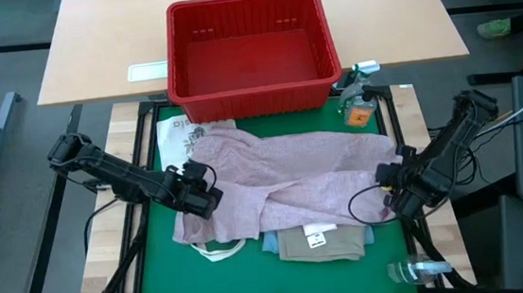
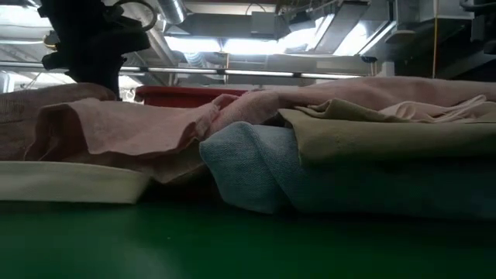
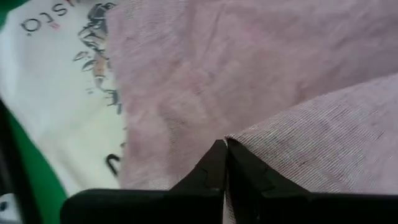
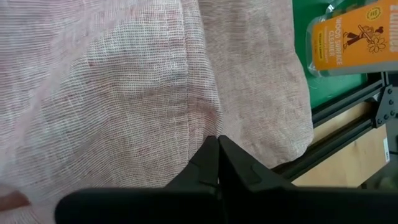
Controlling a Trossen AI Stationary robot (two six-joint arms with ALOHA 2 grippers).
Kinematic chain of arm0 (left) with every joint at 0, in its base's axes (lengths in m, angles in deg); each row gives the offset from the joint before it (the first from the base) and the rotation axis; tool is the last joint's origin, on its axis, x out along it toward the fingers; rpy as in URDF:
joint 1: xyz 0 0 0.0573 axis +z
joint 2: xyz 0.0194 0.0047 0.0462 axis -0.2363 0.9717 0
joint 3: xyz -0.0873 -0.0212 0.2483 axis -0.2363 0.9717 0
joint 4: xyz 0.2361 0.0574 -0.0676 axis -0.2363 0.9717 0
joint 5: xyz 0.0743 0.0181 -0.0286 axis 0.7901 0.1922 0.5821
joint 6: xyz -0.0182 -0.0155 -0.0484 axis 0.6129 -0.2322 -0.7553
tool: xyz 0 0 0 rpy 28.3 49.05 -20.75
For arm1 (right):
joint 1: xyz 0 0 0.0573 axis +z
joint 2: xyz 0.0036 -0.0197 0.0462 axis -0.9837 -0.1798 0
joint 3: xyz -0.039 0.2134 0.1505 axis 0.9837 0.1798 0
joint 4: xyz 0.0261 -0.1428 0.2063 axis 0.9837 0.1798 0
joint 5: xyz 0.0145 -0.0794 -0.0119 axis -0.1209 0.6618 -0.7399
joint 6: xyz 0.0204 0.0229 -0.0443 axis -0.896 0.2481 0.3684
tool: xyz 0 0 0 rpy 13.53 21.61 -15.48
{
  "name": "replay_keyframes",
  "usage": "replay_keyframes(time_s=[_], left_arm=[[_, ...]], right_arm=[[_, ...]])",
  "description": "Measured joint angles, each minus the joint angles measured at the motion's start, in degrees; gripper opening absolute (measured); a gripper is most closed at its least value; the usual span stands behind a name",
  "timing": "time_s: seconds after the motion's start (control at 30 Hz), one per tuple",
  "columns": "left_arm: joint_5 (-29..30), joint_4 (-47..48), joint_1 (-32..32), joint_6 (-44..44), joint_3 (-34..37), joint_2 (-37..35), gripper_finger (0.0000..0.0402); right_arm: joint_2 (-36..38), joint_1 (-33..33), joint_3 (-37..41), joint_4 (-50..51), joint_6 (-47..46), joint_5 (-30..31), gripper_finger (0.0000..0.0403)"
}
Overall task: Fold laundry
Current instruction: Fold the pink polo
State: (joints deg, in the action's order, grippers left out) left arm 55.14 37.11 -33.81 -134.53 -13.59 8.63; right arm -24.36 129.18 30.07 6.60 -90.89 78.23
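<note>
On the green mat of the table (image 1: 158, 269) lies the large pale pink-mauve heathered shirt (image 1: 293, 177), spread over a white printed tote bag, light blue denim jeans (image 2: 256, 167) and a folded tan khaki cloth (image 1: 322, 243). At its left edge the left gripper (image 1: 204, 194) has its fingers pressed together on the fabric; the right gripper (image 1: 396, 192) pinches the right edge. Behind stands a red plastic basket (image 1: 252, 54).
</note>
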Motion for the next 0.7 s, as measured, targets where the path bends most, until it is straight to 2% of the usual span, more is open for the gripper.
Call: replay_keyframes(time_s=[0.33, 0.7], left_arm=[[0.8, 2.8, 0.0, 0.0, 0.0, 0.0, 0.0061], [0.0, 2.0, 0.0, 0.0, 0.0, 0.0, 0.0092]], right_arm=[[0.0, -5.6, 0.0, 0.0, 1.2, -0.1, 0.0006], [0.0, -10.4, -0.3, 0.1, 4.8, -2.2, 0.0123]])
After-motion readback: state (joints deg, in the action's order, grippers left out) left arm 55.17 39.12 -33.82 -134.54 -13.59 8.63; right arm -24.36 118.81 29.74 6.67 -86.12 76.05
